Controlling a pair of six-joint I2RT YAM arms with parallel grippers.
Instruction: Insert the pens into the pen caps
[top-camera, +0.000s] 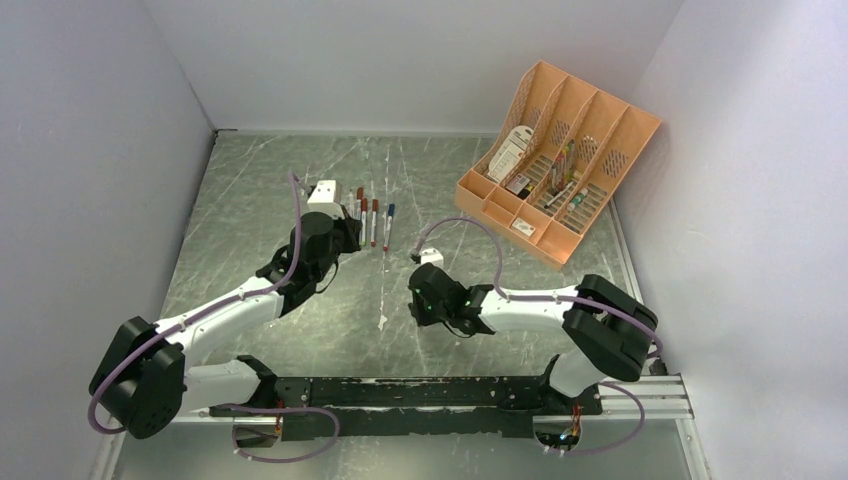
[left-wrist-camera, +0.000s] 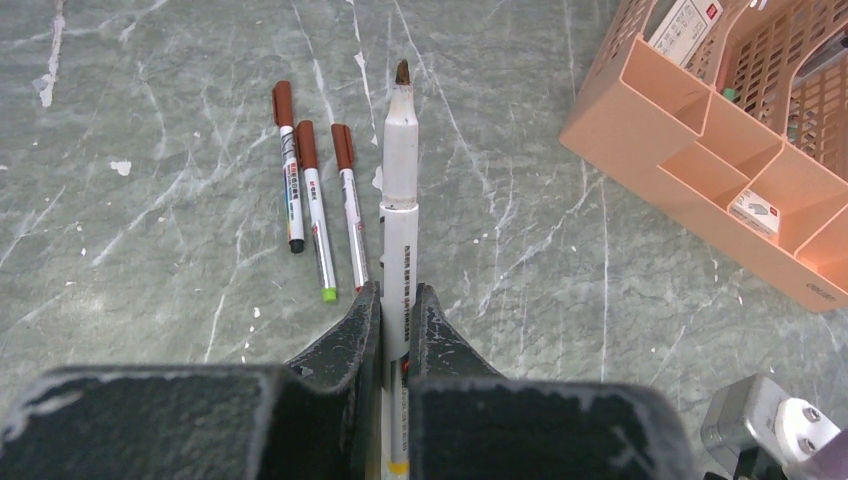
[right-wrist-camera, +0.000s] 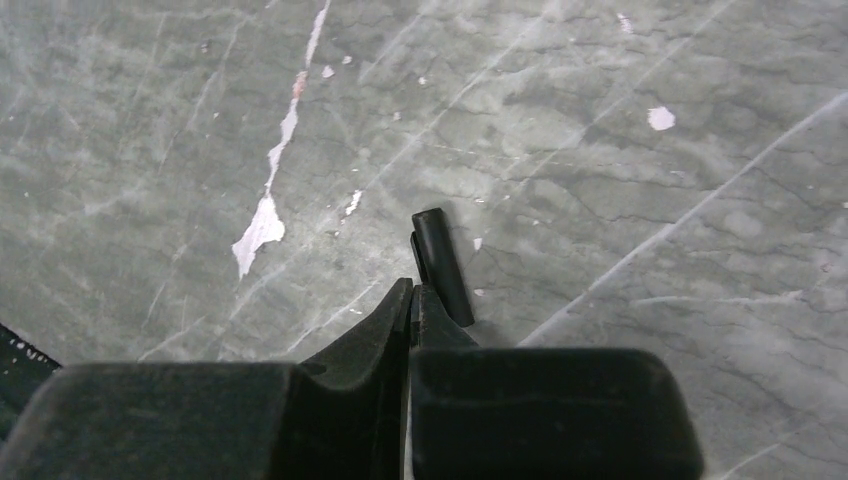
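Pen clamped in our left gripper, tip at twelve o'clock; our right gripper pinched shut beside black cap

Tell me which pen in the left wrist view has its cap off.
The pen clamped in the left gripper: its dark tip is bare. The three pens lying on the table to its left all wear reddish-brown caps.
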